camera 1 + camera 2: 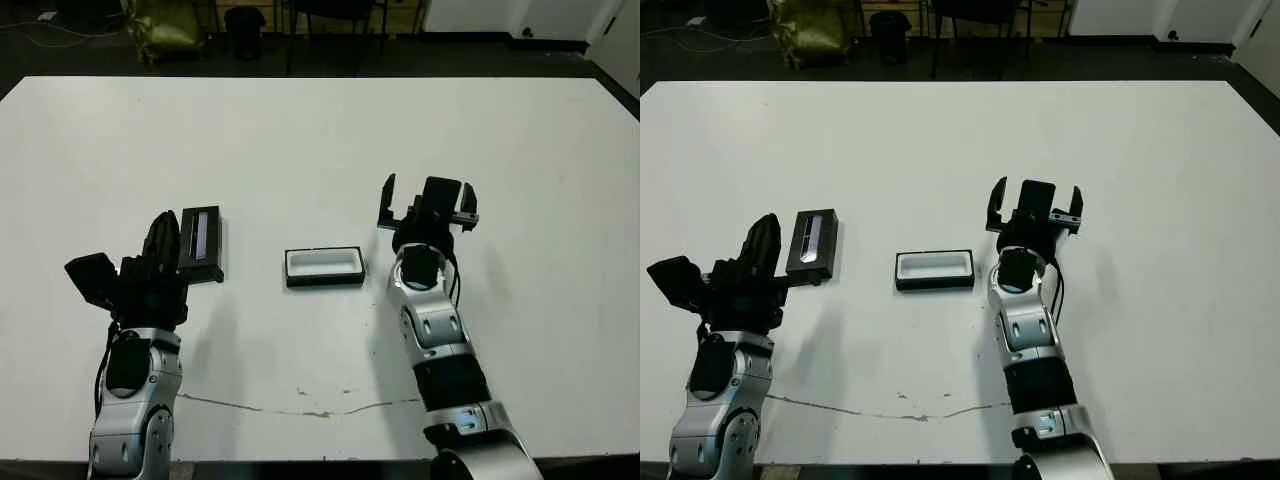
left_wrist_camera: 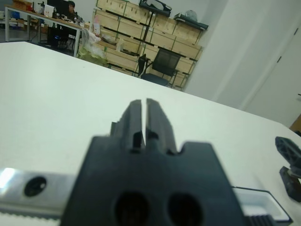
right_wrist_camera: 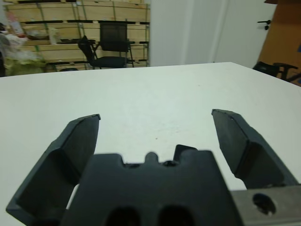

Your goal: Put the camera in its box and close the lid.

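Left gripper [image 1: 165,232], jaws pressed together on nothing; box [image 1: 201,243] just beside them toward the lid, long axis running away from the robot; lid [image 1: 324,266], upturned, crosswise, nearer the right gripper [image 1: 428,200], jaws wide apart, empty; camera visible in the box.

In the frame's middle the lid [image 1: 934,269] lies with white lining up. At left is the box [image 1: 813,245], beside the left gripper [image 1: 762,243]. The right gripper [image 1: 1034,208] has fingers spread.
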{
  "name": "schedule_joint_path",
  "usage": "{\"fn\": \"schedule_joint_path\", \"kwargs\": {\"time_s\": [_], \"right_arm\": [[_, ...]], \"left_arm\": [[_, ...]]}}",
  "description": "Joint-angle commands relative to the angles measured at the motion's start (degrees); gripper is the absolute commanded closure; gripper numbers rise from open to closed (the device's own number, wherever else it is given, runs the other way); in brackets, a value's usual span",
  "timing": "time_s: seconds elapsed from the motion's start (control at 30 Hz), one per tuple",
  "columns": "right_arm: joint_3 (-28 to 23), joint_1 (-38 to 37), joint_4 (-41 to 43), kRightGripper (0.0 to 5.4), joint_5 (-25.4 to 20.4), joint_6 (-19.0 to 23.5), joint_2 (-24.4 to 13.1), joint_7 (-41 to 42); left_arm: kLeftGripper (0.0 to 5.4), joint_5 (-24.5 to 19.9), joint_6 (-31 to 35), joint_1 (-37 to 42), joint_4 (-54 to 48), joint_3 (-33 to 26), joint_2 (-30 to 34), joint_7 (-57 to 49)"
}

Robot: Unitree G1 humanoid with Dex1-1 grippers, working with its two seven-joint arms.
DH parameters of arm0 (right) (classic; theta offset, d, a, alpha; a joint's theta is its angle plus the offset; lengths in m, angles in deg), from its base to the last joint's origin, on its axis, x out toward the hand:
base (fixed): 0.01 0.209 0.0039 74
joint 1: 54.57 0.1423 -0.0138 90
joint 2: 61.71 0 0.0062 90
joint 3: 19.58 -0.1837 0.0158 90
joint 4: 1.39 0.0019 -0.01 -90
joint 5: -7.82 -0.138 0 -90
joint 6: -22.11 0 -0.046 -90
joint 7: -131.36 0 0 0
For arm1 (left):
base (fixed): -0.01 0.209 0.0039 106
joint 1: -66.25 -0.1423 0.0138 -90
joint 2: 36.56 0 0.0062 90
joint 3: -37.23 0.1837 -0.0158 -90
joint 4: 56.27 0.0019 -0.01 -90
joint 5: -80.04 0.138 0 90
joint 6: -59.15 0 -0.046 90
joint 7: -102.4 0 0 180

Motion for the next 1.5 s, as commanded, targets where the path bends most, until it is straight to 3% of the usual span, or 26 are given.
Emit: {"fn": "schedule_joint_path", "kwargs": {"time_s": [0.03,0.27,0.57,1.0,1.5], "right_arm": [[-0.9,2.6,-3.9,0.01,-0.6,-1.7,2.9,-2.5],[-2.4,3.2,-9.3,0.01,-3.8,-6.7,3.6,-3.8],[-2.5,4.5,-15.8,0.01,-4.3,-10.1,3.6,-6.1],[-2.3,4.7,-19.7,0.01,-5.1,-8.7,4.3,-8.1],[-3.8,4.9,-25.6,0.01,-8.0,-12.4,5.6,-8.8]], "left_arm": [[5.4,0.8,1.3,-0.9,0.5,-0.1,0.7,-0.5],[5.4,0.4,1.9,-0.9,0.7,-0.3,1.0,0.1],[5.4,0.4,2.9,-1.0,0.4,-0.2,1.2,-0.1],[5.4,1.1,3.6,-1.2,-0.1,0.0,2.1,-0.1],[5.4,2.1,5.4,-1.1,-1.1,0.1,2.5,-0.2]]}}
